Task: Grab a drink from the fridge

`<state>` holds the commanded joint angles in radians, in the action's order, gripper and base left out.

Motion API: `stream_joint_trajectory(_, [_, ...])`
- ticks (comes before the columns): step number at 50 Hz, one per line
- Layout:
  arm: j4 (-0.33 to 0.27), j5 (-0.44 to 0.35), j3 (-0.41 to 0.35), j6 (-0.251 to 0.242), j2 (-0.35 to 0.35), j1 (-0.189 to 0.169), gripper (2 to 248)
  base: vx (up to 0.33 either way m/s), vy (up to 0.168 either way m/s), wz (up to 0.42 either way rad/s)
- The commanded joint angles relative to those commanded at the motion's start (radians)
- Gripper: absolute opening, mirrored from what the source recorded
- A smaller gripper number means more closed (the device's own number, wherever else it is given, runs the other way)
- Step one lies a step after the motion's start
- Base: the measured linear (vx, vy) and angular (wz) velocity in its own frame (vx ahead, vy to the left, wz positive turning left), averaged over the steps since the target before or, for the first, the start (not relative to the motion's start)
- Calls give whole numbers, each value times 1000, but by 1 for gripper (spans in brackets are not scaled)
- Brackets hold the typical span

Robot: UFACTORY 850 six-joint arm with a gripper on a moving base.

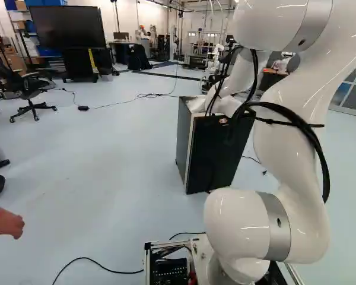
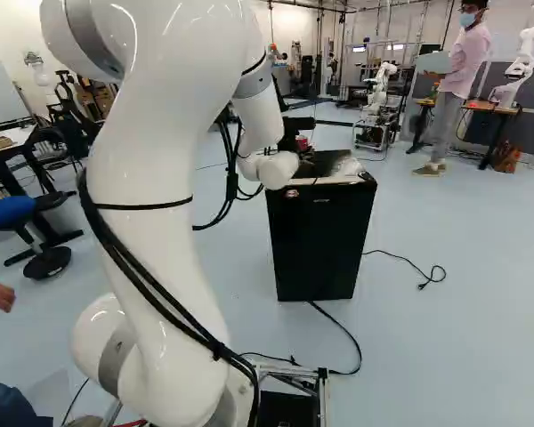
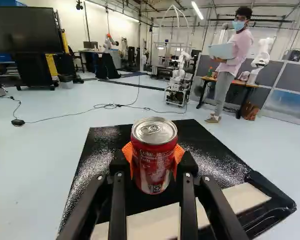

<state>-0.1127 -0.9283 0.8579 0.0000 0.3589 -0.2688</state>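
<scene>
One white arm (image 1: 296, 190) of yours rises at the right of the left base view, its far end above the black fridge (image 1: 213, 154). On the floor near your base, a black cable (image 1: 101, 267) curves away to the left of that view.

In the right base view, your gripper (image 2: 292, 133) is partly hidden by the wrist, at the top of the fridge, whose dark front faces you. A cord (image 2: 405, 258) lies on the floor to its right.

In the wrist view, your gripper (image 3: 154, 160) has a red drink can (image 3: 154, 162) clasped between its orange pads (image 3: 126, 151), one at each side. The can is upright, its silver top facing up, over the fridge's black top; you can't tell whether its base touches that surface. A pale strip (image 3: 240, 200) crosses the top nearer you.
</scene>
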Motion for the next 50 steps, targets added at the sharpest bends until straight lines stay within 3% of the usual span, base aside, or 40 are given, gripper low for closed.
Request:
stream_joint_trajectory(25, [23,11,-156,0,-129,54,96,0,0,0])
stream_joint_trajectory(50, [55,27,-378,0,-313,132,96,0,0,0])
